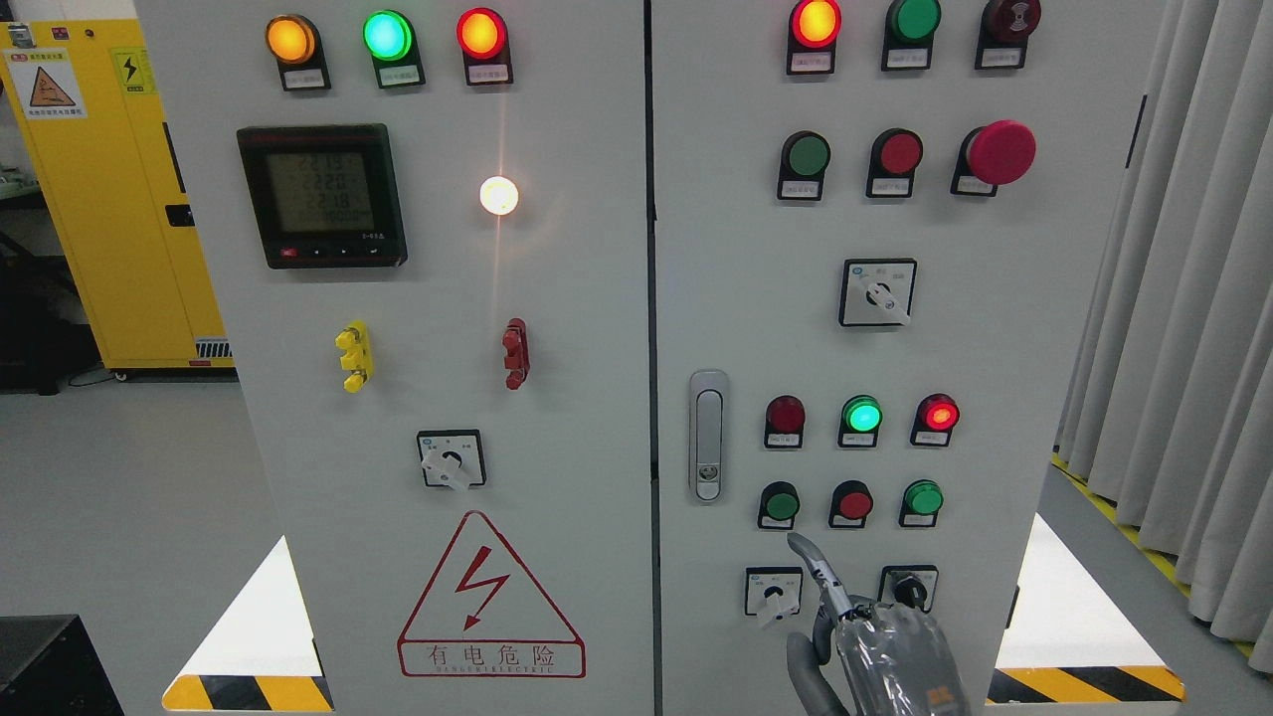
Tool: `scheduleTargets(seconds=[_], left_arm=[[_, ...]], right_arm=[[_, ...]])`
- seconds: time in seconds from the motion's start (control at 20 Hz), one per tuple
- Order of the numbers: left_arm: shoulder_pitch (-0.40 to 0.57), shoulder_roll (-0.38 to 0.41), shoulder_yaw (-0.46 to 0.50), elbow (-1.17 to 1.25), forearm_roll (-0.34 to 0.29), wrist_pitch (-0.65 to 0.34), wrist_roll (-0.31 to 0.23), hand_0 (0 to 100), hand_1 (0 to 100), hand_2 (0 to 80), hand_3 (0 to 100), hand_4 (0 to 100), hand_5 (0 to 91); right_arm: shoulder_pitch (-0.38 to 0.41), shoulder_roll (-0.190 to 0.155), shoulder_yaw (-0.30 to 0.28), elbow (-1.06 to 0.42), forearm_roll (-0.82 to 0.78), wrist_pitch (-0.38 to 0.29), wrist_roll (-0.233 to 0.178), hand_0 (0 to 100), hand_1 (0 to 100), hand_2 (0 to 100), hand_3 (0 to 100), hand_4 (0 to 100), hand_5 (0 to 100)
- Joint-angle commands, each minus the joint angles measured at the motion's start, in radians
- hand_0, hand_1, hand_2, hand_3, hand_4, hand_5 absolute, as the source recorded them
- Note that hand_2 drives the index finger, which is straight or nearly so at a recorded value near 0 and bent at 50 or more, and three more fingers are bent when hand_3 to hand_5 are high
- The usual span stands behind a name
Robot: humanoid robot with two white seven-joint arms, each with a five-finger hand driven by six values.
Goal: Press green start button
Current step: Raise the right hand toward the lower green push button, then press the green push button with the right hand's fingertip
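Note:
On the right door of the grey control cabinet, the lower row holds a dark green push button (781, 504), a red push button (853, 503) and a brighter green button (923, 497). My right hand (863, 636) rises from the bottom edge, wrapped in clear film. Its index finger (818, 572) points up and left while the other fingers are curled, holding nothing. The fingertip sits just below the dark green button, slightly to its right; I cannot tell whether it touches the panel. The left hand does not show.
Above the button row are three indicator lamps, the middle green lamp (861, 414) lit. A rotary switch (774, 593) sits left of the finger, a key switch (907, 587) to its right, and a door latch (707, 436) further left. Grey curtains (1183, 328) hang at right.

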Motion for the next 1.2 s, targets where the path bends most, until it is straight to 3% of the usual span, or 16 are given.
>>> scheduleTargets(seconds=[0.0, 1.15], left_arm=[[0.000, 0.000, 0.000, 0.000, 0.000, 0.000, 0.000, 12, 56, 0.0, 0, 0, 0.0], [0.000, 0.000, 0.000, 0.000, 0.000, 0.000, 0.000, 12, 56, 0.0, 0, 0, 0.0]], right_arm=[[-0.041, 0.001, -0.011, 0.082, 0.026, 0.001, 0.002, 79, 98, 0, 100, 100, 100], [-0.083, 0.002, -0.016, 0.144, 0.017, 0.003, 0.001, 74, 96, 0, 100, 100, 100]])
